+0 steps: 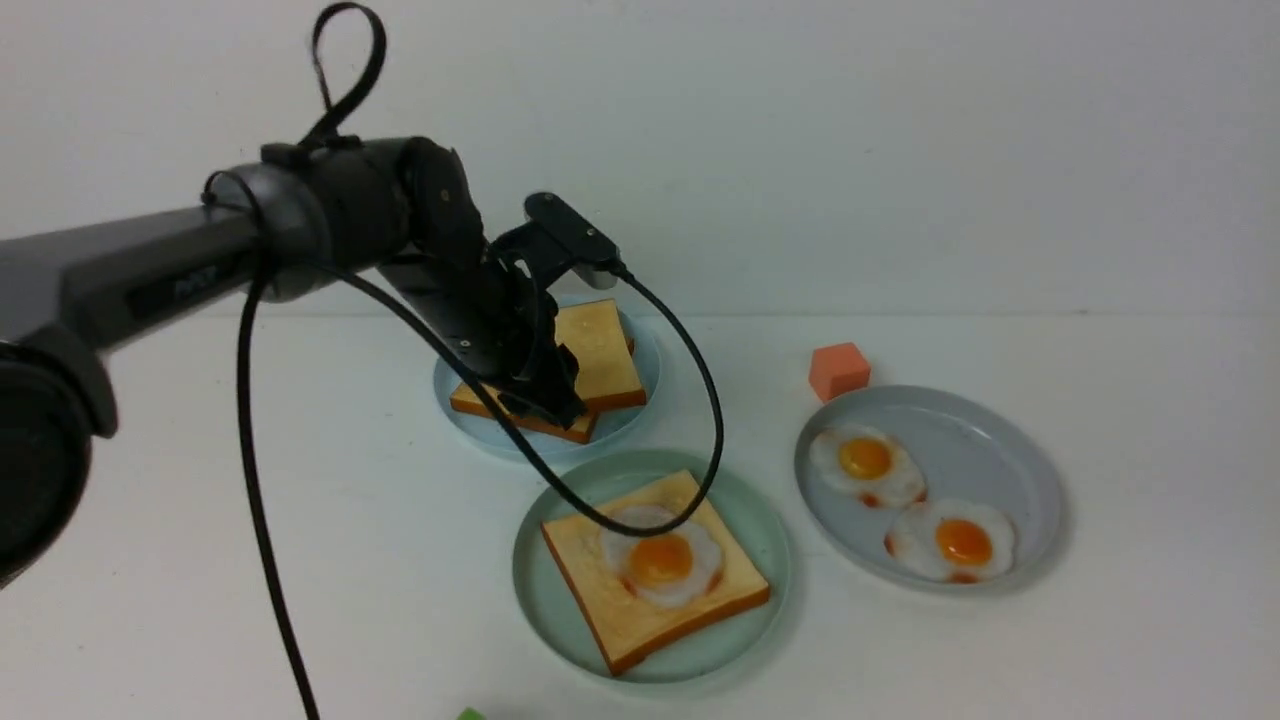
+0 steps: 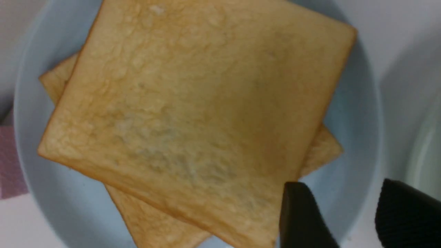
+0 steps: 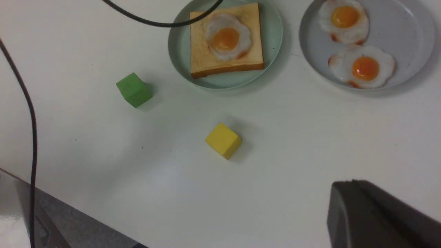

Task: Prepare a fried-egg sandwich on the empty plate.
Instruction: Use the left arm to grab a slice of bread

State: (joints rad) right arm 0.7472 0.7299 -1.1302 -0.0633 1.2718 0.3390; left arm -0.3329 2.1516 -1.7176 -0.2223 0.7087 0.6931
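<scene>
Golden toast (image 1: 590, 575) carrying the fried egg (image 1: 662, 560) lies on the mint-green plate (image 1: 540, 600), toward the worktop's near edge; we judge that only a covering slice is missing. Hence the left gripper (image 2: 344, 206) hangs, jaws parted, at a corner of the top slice (image 2: 193, 113) on the light-blue plate (image 1: 648, 365) behind. The right gripper (image 3: 372, 213) is closed, with nothing seen in it. Only its wrist view shows the yellow cube (image 3: 223, 140).

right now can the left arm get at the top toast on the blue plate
Probably yes: the left tool hangs open right over an edge of that top slice, with nothing between them.
</scene>
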